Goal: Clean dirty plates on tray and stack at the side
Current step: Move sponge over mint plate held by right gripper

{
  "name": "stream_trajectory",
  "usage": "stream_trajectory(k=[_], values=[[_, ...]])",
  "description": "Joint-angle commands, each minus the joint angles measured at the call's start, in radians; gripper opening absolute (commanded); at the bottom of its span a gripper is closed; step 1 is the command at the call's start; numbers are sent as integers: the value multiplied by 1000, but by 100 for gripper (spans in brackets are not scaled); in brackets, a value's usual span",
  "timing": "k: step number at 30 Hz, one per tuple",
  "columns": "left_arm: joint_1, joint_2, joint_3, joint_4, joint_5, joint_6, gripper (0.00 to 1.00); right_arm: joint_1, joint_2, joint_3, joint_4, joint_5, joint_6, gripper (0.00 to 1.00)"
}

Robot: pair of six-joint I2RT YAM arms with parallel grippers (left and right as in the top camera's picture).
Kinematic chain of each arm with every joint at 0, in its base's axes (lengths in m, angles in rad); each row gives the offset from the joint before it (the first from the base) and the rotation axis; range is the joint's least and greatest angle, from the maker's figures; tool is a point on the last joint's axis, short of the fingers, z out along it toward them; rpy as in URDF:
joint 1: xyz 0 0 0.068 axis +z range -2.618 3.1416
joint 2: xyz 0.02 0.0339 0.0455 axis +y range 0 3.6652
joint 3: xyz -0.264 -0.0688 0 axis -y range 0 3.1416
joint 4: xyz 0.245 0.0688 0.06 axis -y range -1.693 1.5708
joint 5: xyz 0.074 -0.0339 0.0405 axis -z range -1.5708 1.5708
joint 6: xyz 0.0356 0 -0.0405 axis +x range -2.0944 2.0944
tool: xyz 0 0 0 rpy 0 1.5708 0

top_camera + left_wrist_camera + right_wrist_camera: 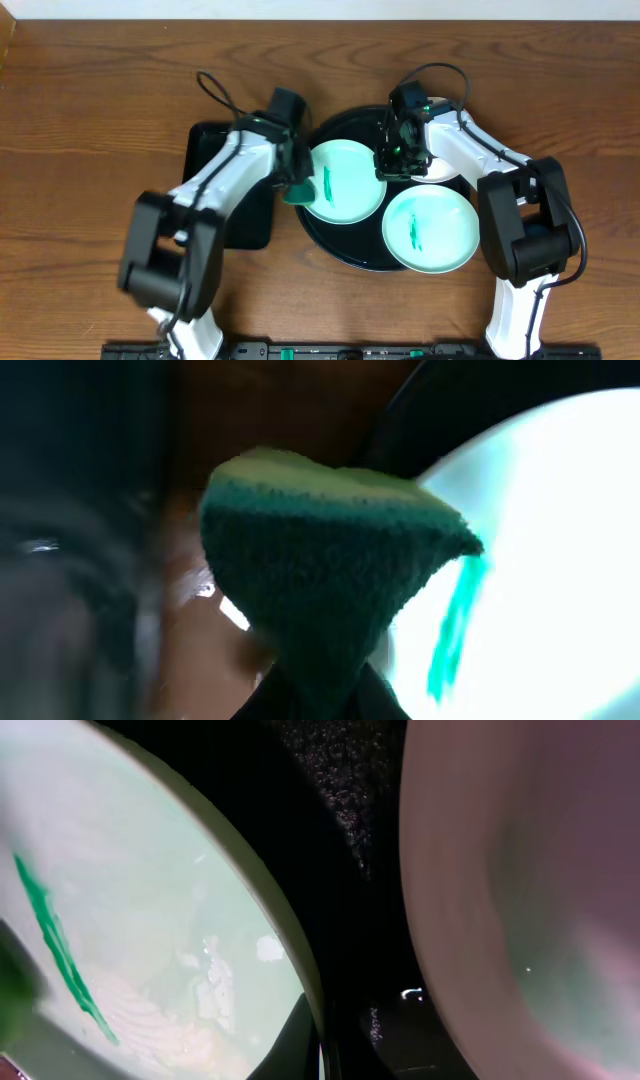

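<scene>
The round black tray (340, 243) holds two mint-green plates and a white plate. The left mint plate (345, 180) has a green streak in its middle. The front mint plate (430, 228) also has a streak. The white plate (445, 168) is mostly hidden under my right arm. My left gripper (295, 185) is shut on a green sponge (320, 540) at the left rim of the left mint plate (560, 540). My right gripper (392, 165) pinches that plate's right rim (150, 900), with the white plate (520, 890) beside it.
A smaller rectangular black tray (225, 200) lies left of the round tray, under my left arm. Brown wood tabletop (90, 120) surrounds both trays.
</scene>
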Motion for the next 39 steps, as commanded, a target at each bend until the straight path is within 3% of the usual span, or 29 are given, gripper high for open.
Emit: stream_trajectory(k=[1,7,17,27,36,39], values=[[-62,63,-8,33,14,-51,7,22,44,-27,6,-61,-13,1],[-95,84,20,69,53,-97,7,22,44,-28,7,-54,-17,1],[-116,59,286,-125,51,6,7,22,44,-28,13,-50,-17,1],[-117,149,255,-121,7,5,7,22,44,-32,12,-50,-24,1],[-117,283,255,-197,123,-48,7,21,44,-40,7,-43,-39,1],[-117,283,255,-184,286,61,7,17,44,-46,14,-48,-39,1]])
